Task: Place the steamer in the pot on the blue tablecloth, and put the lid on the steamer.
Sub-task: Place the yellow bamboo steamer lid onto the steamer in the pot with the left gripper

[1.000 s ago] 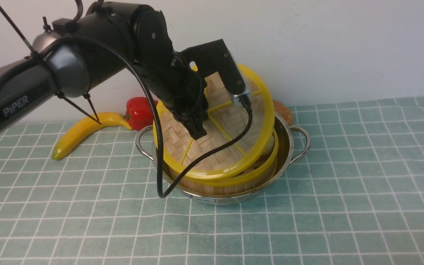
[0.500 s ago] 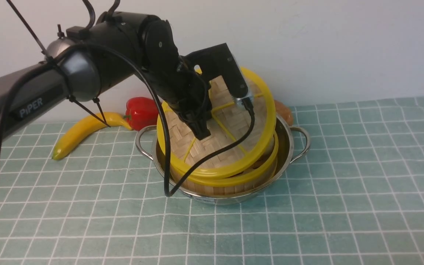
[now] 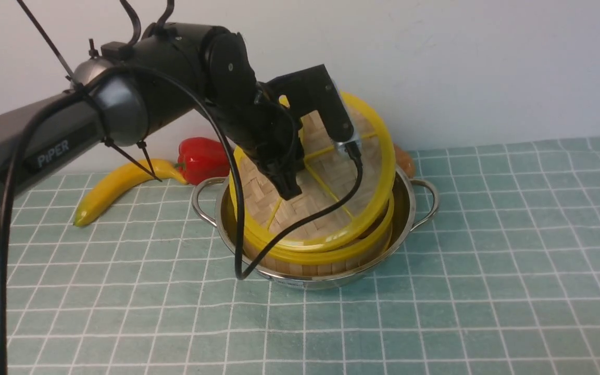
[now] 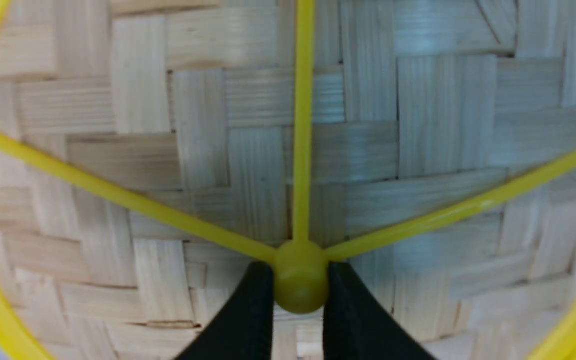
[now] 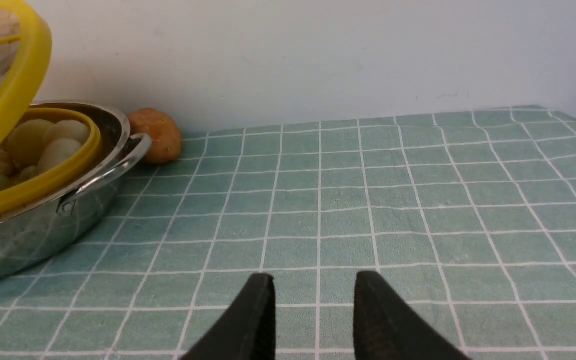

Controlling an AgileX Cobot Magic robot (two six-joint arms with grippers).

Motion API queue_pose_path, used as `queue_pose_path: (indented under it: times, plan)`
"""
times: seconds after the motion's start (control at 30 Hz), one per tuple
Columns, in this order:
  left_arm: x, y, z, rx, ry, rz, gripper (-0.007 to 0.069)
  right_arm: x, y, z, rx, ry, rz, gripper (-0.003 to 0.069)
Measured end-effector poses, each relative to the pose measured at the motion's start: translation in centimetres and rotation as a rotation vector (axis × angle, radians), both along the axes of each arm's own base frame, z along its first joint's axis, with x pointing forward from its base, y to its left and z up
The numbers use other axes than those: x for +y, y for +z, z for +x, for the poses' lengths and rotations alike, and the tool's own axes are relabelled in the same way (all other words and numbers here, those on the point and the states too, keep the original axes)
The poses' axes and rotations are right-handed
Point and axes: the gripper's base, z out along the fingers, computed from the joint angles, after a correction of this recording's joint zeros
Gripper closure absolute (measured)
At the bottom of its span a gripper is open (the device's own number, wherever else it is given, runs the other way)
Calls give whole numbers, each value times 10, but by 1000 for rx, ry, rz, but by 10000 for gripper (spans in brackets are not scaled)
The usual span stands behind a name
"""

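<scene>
**Left gripper** (image 4: 300, 274), its 2 fingers (image 4: 248, 310) clamped on the yellow hub (image 4: 300, 287) of the lid (image 3: 331, 174), holds it tilted, far edge raised, over the steamer (image 3: 331, 256). The steamer sits in the pot (image 3: 409, 208) on the blue tablecloth (image 3: 487, 260). **Right gripper** (image 5: 314, 287): jaws apart, empty, above the cloth right of the pot.

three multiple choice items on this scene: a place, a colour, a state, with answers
1. The steamer sits: A in the pot; B on the cloth; C on the banana.
2. The pepper is: A green; B red; C purple.
3. The lid is: A flat on the steamer; B tilted, hub in the left jaws; C on the cloth.
1 A, yellow rim inside the steel wall; 2 B, plainly red; 3 B, far edge high, near edge low.
</scene>
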Motion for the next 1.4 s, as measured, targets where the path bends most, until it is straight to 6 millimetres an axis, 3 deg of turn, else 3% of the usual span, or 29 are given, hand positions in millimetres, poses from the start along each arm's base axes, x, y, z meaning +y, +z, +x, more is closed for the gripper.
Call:
queue_pose_path:
  times: [0.1,0.3,0.4,0.73,1.4]
  plan:
    - [1,1,0,-7,-1,5,508,0,0,0,0,0,0,417]
    - [5,38,-6,-51,38,-28,508,0,0,0,0,0,0,417]
    - [7,45,-11,-23,41,-19,508,0,0,0,0,0,0,417]
    - [3,6,-3,108,41,46,508,0,0,0,0,0,0,417]
    - [-2,-1,5,42,-42,56,508,0,0,0,0,0,0,416]
